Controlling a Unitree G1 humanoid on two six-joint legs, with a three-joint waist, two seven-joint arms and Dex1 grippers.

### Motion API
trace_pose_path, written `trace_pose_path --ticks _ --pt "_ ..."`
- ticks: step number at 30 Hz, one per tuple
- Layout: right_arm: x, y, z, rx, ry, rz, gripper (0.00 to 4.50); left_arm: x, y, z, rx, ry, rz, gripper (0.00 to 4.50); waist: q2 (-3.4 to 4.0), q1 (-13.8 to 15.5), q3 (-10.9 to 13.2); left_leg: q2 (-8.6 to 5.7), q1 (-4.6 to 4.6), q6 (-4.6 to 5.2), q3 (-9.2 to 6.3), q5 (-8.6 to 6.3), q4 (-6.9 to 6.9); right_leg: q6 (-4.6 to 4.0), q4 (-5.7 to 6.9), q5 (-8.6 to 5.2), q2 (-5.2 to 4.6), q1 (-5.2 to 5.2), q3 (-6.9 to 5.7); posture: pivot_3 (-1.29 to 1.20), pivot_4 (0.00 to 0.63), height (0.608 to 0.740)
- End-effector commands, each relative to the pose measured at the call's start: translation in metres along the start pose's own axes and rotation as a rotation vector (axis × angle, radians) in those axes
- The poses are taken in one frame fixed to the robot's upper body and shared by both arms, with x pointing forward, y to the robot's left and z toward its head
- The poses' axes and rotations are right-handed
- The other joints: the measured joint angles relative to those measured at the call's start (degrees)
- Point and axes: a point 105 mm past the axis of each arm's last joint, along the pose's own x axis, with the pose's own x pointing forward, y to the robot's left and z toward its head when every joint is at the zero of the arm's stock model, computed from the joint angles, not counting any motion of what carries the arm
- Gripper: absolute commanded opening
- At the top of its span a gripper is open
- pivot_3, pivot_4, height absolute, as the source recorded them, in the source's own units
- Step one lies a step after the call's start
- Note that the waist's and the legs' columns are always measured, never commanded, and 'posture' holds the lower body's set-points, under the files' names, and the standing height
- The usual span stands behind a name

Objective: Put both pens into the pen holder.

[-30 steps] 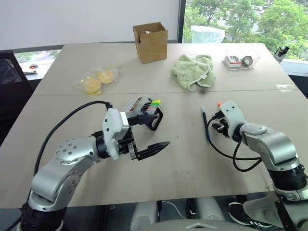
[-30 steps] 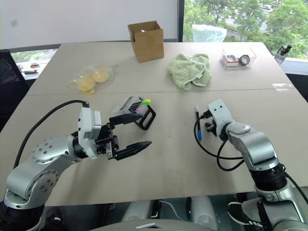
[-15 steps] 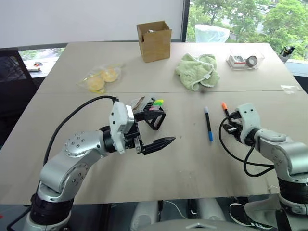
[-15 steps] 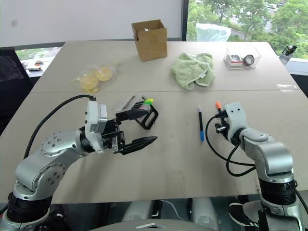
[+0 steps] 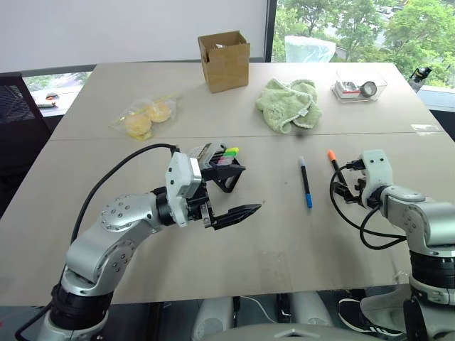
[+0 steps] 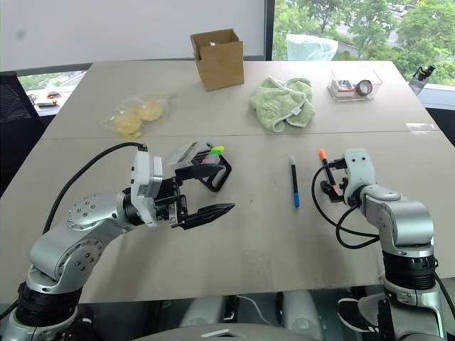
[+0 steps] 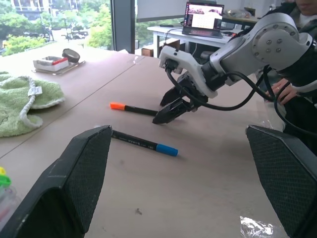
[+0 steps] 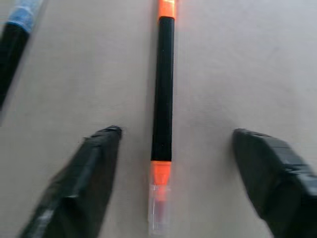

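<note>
- Our left gripper hangs with jaws spread wide and empty just beside the small clear-grey pen holder with black frame loop, mid-table, likely ready to steady it.
- The slim dark blue-tipped pen lies flat, right of centre.
- Our right gripper, jaws parted, straddles the dark orange-ended pen just right of the blue-tipped one, apparently lined up for grasping.

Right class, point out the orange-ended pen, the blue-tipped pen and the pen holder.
orange-ended pen (image 8: 163,89), right wrist view, middle of the black barrel
blue-tipped pen (image 6: 293,182), right eye view, mid-barrel
pen holder (image 5: 229,176), left eye view, black frame loop
</note>
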Motion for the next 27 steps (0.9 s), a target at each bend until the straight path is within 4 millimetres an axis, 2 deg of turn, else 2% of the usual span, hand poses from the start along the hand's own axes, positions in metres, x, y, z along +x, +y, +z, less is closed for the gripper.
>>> trace_pose_path --ticks 1,2,3,5,9,12,14,20,24,27 --pt "0.000 -0.012 -0.016 -0.015 0.068 -0.040 1.83 0.003 -0.005 0.007 0.045 -0.019 -0.025 4.50 -0.03 0.38 -0.02 0.00 0.06 0.00 -0.01 0.00 0.01 0.01 0.00 0.00 -0.01 0.09 -0.01 0.00 0.150 0.740" --pt "-0.001 -0.012 -0.016 -0.027 0.066 -0.035 1.27 0.004 -0.006 0.007 0.047 -0.018 -0.028 4.50 -0.04 0.44 -0.03 0.00 0.11 0.01 -0.03 0.00 0.04 0.02 -0.01 -0.01 -0.03 0.16 -0.04 0.00 0.150 0.740" --pt "-0.003 -0.011 -0.016 -0.037 0.065 -0.031 1.00 0.004 -0.006 0.006 0.052 -0.013 -0.032 4.50 -0.05 0.51 -0.03 -0.01 0.11 0.01 -0.05 0.00 0.04 0.02 -0.02 -0.02 -0.05 0.17 -0.05 0.00 0.150 0.740" --pt "-0.009 -0.009 -0.014 -0.046 0.031 -0.011 0.11 0.008 -0.006 0.003 0.062 0.018 -0.028 4.50 -0.05 0.66 -0.03 -0.02 0.09 0.01 -0.08 0.00 0.05 0.02 -0.03 -0.02 -0.07 0.18 -0.06 0.00 0.150 0.740" --pt "-0.026 0.000 0.000 -0.041 -0.134 0.071 0.04 0.016 0.000 -0.001 -0.084 0.057 0.001 4.50 -0.05 1.28 -0.02 -0.07 -0.15 0.03 -0.27 -0.02 0.04 0.04 -0.11 -0.03 -0.09 0.11 -0.23 0.00 0.150 0.740" --pt "-0.058 0.028 0.023 0.035 -0.365 0.277 0.04 0.029 0.004 0.008 -0.316 0.011 -0.020 4.50 0.07 0.69 0.07 -0.06 -0.20 0.03 -0.28 -0.02 0.03 0.27 -0.12 0.08 -0.09 0.06 -0.23 0.00 0.150 0.740" --pt "-0.082 0.048 0.032 0.029 -0.473 0.389 0.04 0.038 0.008 0.017 -0.404 -0.025 -0.036 4.50 0.12 0.42 0.12 -0.05 -0.23 0.03 -0.35 -0.02 0.02 0.39 -0.08 0.07 -0.08 0.03 -0.26 0.00 0.150 0.740" --pt "-0.119 0.101 0.037 -0.026 -0.585 0.638 0.04 0.054 0.016 0.050 -0.531 -0.146 -0.073 4.50 0.15 -0.43 0.17 0.00 -0.14 0.03 -0.37 -0.02 0.01 0.41 0.02 0.05 0.00 0.02 -0.26 0.00 0.150 0.740" --pt "-0.128 0.117 0.043 -0.053 -0.630 0.695 0.04 0.058 0.019 0.060 -0.579 -0.176 -0.084 4.50 0.15 -0.56 0.17 -0.02 -0.08 0.02 -0.37 -0.01 0.02 0.32 0.04 -0.01 -0.01 0.05 -0.24 0.00 0.150 0.740" --pt "-0.131 0.122 0.048 -0.054 -0.661 0.719 0.00 0.059 0.017 0.059 -0.578 -0.158 -0.083 3.24 0.15 -0.65 0.17 -0.07 -0.08 0.01 -0.32 0.00 0.02 0.12 0.05 -0.03 -0.02 0.06 -0.18 0.00 0.150 0.740"
